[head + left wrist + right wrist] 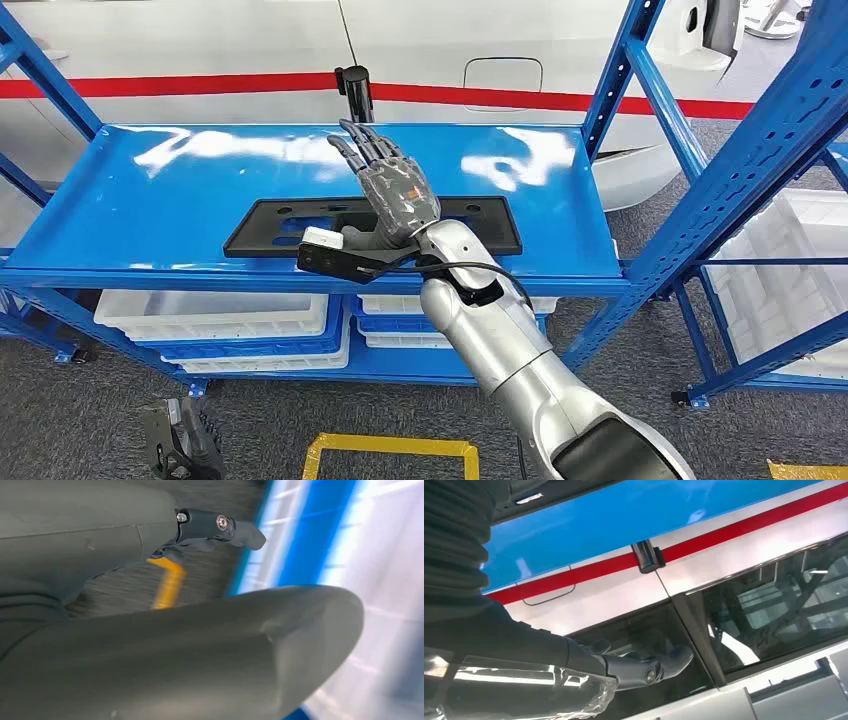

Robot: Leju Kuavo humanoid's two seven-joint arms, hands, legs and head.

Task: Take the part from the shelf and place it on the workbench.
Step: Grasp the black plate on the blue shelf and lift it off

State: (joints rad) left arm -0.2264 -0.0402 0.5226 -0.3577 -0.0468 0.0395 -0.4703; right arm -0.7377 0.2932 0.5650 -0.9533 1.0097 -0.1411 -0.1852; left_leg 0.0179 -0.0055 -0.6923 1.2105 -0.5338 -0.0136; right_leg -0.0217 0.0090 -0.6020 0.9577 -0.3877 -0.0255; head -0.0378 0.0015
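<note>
Shelf [150,215] of blue steel stands before me, and on its top deck lies the part [265,228], a long flat black panel with holes along it, parallel to the front edge and just behind it, nearer the right half than the left. My right hand [390,185] is stretched over the middle of the part, fingers [365,145] straight and spread wide, palm down, holding nothing; whether it touches the panel I cannot tell. My left hand [150,630] hangs low beside me, and its wrist view is too blurred for me to say how its fingers lie. White bins [215,315] sit on the lower deck. Behind the shelf stands a white car [200,40] behind a red barrier belt. I can read no writing or label anywhere.
</note>
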